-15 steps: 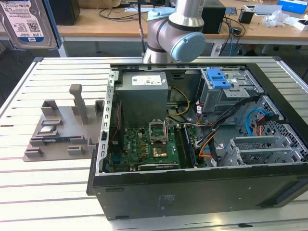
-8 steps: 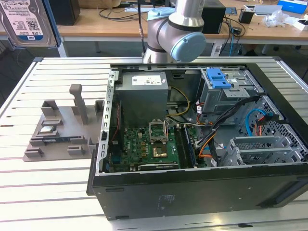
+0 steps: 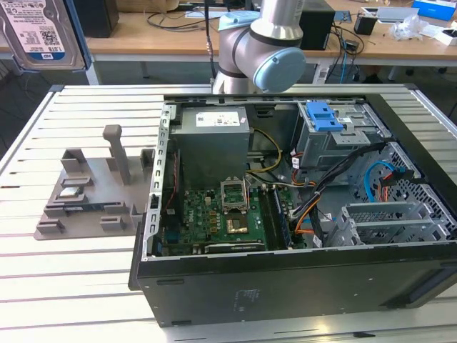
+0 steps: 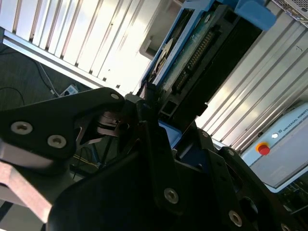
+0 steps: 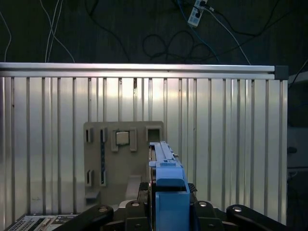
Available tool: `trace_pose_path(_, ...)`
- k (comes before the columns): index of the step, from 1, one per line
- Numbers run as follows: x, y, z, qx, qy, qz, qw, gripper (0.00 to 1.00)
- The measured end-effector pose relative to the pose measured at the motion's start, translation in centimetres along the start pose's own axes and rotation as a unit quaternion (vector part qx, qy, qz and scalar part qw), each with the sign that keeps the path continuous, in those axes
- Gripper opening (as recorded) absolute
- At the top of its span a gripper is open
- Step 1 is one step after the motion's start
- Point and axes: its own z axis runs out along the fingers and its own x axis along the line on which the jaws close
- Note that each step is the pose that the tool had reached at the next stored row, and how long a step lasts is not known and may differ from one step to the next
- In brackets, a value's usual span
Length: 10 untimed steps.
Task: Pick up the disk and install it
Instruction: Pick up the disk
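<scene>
Hand [image 5: 167,188] is clamped tight on the disk [image 3: 36,32], with a finger on either side of its blue-framed edge in both wrist views. In the exterior view the disk is up in the air at the exterior view's far left, label side showing, clear of the slatted tabletop [image 3: 86,286]. A grey holder [image 3: 86,193] sits on the tabletop just beside the open computer case [image 3: 285,186].

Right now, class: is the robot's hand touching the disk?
Touching. In the first wrist view the hand presses against the disk from both sides, with no gap between its black fingers and the blue carrier frame.
</scene>
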Motion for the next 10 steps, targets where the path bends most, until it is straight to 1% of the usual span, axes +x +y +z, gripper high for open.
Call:
trace_pose_path(3,0.00,-1.08,-0.01,-0.0001,0.0000,0.000,1.0000,0.37)
trace_pose_path(7,0.00,-1.98,-0.02,-0.0001,0.0000,0.000,1.0000,0.37)
trace_pose_path(8,0.01,-2.38,-0.02,-0.0002,0.0000,0.000,1.0000,0.37)
trace_pose_path(10,0.00,-2.82,-0.03,-0.0002,0.0000,0.000,1.0000,0.37)
